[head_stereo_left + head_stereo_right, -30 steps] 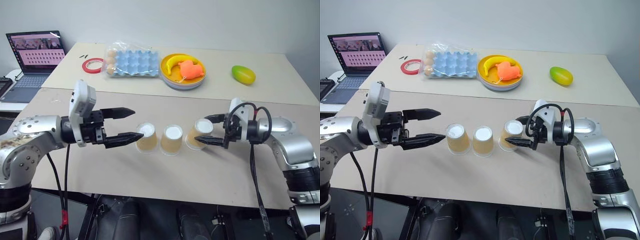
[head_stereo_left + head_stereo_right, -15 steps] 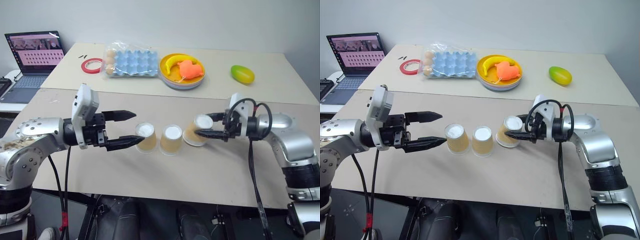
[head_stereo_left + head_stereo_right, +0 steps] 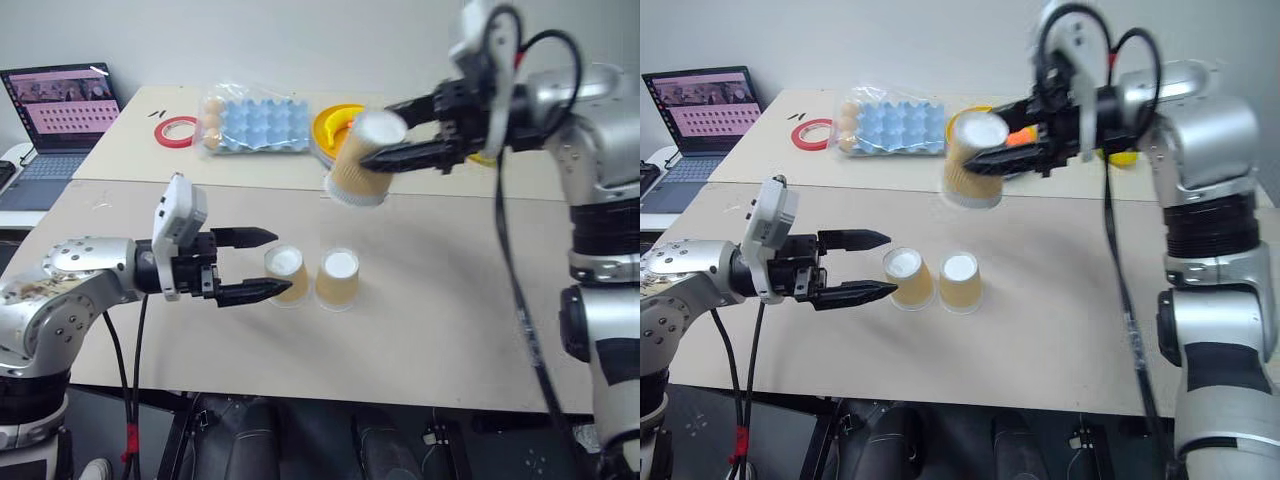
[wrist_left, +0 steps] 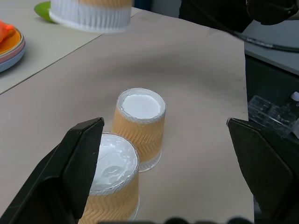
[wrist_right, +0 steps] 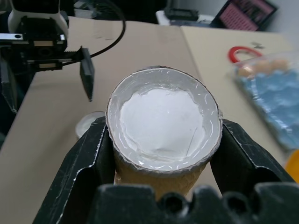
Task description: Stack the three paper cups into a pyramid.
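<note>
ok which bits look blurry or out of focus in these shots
Left wrist view: the lifted paper cup is smeared soft, while the two standing cups are crisp. Right wrist view: the held cup's white base is sharp between the right gripper fingers, but the blue egg tray and red tape roll behind are defocused. Eye views: the raised cup looks slightly soft.

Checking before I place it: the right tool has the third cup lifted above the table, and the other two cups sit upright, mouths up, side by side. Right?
Not quite. The two cups on the table stand upside down, white bases up, as the left wrist view shows. The right tool does hold the third cup above the table.
</note>
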`<state>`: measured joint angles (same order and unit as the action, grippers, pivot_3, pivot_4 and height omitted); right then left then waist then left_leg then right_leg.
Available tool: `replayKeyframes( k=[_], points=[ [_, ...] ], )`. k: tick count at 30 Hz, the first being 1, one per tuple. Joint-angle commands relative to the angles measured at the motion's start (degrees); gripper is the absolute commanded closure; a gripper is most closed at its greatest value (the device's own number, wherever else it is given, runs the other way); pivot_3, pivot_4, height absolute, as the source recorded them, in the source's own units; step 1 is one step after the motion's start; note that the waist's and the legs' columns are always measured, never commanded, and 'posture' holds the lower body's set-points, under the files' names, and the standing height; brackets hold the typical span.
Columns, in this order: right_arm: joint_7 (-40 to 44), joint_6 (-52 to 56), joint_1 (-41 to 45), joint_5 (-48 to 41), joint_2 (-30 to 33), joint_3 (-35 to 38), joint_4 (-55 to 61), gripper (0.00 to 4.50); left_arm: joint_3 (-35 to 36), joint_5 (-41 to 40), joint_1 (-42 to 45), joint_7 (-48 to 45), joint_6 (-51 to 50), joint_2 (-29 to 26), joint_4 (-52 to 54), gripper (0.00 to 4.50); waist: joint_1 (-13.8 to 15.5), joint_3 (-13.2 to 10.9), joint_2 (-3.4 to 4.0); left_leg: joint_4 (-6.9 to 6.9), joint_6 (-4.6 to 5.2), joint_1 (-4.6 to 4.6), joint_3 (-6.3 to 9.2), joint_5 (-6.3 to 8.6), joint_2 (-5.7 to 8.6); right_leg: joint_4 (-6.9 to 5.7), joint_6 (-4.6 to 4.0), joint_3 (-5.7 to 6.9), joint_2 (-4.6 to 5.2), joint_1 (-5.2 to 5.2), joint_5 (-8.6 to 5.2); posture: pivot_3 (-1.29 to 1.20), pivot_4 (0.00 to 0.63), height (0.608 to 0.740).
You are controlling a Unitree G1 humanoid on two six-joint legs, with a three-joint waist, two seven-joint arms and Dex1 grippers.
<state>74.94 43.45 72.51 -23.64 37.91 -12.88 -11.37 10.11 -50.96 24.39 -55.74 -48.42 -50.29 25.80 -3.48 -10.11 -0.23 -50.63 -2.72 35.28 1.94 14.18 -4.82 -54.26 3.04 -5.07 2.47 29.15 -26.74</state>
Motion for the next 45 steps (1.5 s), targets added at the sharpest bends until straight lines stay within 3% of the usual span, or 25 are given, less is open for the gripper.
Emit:
replayKeyframes(
  k=[1,12,23,45],
  points=[
    [-1.17,3.89,2.40,0.16,-1.58,-1.00,3.43,1.92,0.61,-0.07,0.61,-0.32,1.54,-0.03,0.76,0.00,0.11,-0.01,0.00,0.00,0.00,0.00,0.00,0.00,0.00,0.00,0.00,0.00,0.00,0.00,0.00,0.00,0.150,0.645],
    [-3.18,8.05,1.02,1.45,-4.10,-3.52,4.04,1.92,1.33,-0.51,-0.21,0.07,1.23,-0.07,1.41,0.00,-0.12,-0.01,0.01,-0.01,0.00,0.00,0.00,0.00,0.00,-0.05,0.00,0.01,-0.01,0.03,0.00,0.00,0.150,0.645],
    [-5.14,15.99,-0.25,-2.67,-4.63,-2.28,13.91,1.92,0.24,0.03,1.34,0.00,1.32,0.33,0.70,0.00,-0.35,-0.02,0.01,0.00,0.00,-0.01,0.01,0.00,-0.01,-0.08,0.00,0.01,-0.01,0.04,0.00,0.00,0.150,0.645],
    [-8.66,11.35,-5.50,-0.11,-5.15,-4.37,15.81,1.92,0.43,0.27,2.03,0.77,1.18,0.16,0.50,0.00,-0.39,-0.02,0.01,0.00,0.00,-0.01,0.01,0.00,0.00,-0.10,0.00,0.00,-0.01,0.04,0.00,0.00,0.150,0.645]
  ],
)
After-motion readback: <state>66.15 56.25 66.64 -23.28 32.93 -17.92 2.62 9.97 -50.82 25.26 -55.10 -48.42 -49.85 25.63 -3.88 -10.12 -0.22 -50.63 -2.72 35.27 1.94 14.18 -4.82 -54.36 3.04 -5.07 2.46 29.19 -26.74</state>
